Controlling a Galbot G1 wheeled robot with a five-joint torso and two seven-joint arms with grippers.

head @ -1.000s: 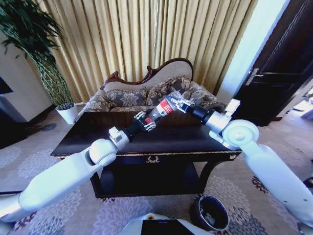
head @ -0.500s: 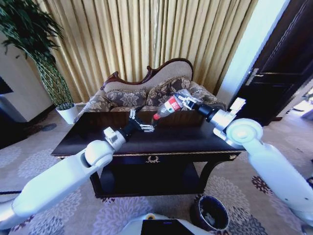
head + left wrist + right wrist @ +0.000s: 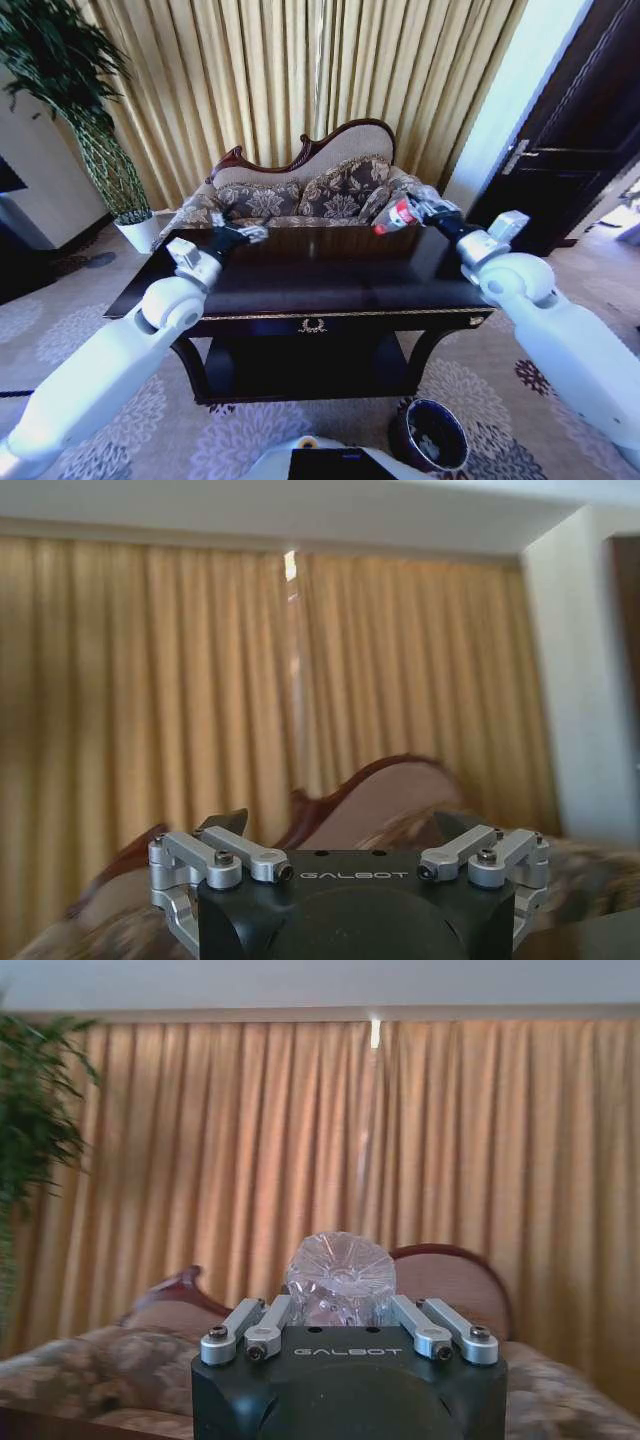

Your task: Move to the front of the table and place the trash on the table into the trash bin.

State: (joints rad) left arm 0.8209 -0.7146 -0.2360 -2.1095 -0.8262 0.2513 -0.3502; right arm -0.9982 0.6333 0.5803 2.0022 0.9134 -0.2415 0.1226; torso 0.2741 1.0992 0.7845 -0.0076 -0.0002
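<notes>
The clear plastic bottle (image 3: 398, 214) with the red label hangs above the far right part of the dark glossy table (image 3: 330, 275), held by my right gripper (image 3: 418, 209), which is shut on it. In the right wrist view the bottle's ribbed base (image 3: 340, 1272) shows between the narrowed fingers of that gripper (image 3: 340, 1295). My left gripper (image 3: 240, 234) is open over the table's far left part and holds nothing. Its fingers (image 3: 226, 824) stand spread wide in the left wrist view. The round dark trash bin (image 3: 405, 428) stands on the carpet below the table's front right corner.
A patterned sofa (image 3: 300, 195) stands right behind the table, in front of gold curtains. A tall plant in a white pot (image 3: 138, 230) is at the far left and a dark door (image 3: 570, 150) at the right. My base (image 3: 320, 462) is close to the table's front.
The two grippers have drawn apart. The left one has let go of the bottle and swung left. The right one has carried the bottle to the right.
</notes>
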